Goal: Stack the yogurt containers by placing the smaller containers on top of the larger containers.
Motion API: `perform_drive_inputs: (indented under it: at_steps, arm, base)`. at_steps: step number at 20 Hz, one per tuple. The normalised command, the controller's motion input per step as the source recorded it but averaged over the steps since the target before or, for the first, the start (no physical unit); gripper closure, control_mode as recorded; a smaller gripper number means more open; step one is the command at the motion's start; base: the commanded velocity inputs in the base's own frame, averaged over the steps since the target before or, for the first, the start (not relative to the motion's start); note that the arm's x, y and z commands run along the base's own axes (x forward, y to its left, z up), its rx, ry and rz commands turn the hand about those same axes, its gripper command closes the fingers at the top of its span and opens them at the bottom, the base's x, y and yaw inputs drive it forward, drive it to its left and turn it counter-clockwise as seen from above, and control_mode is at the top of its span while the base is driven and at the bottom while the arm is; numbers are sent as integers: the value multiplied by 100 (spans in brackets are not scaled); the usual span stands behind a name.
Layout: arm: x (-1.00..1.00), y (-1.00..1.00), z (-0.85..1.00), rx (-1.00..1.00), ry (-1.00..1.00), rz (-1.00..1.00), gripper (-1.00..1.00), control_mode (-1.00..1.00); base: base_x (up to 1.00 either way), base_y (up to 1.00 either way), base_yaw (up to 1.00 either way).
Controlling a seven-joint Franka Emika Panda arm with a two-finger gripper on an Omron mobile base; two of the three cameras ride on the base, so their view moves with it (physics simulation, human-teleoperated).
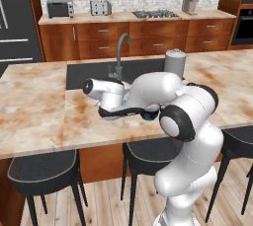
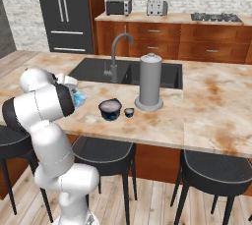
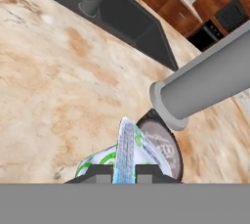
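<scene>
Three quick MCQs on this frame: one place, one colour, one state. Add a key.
1. Where is the tiny cup?
A. in the sink
B. on the counter, between the tub and the cylinder
C. on the tub

2. What colour is the cylinder?
A. red
B. green
C. grey

3. What is the state of the blue cup?
A. between the jaws
B. stacked on the tub
C. lying in the sink

Key: 1 B, the right base view shows it on the marble between the two. 2 C, it is plain grey in every view. 3 A, the hand view shows it between the jaws, with the tub behind it.
</scene>
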Motion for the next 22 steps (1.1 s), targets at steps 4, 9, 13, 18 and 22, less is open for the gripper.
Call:
perform_drive_inputs:
  at_steps: [4,9,13,18,22]
  arm:
    - [-15,-14,20,-10,0,-3,100,-100]
    - [-19,-17,18,-9,0,-2,100,-100]
    - [-23,-17,20,-9,0,-2,100,-100]
    - [-22,-15,24,-6,-1,-1,100,-100]
    - [-23,-16,28,-2,0,0,100,-100]
  base:
    - [0,0,0]
    - [0,0,0]
    - [0,0,0]
    - [0,0,0]
    - [0,0,0]
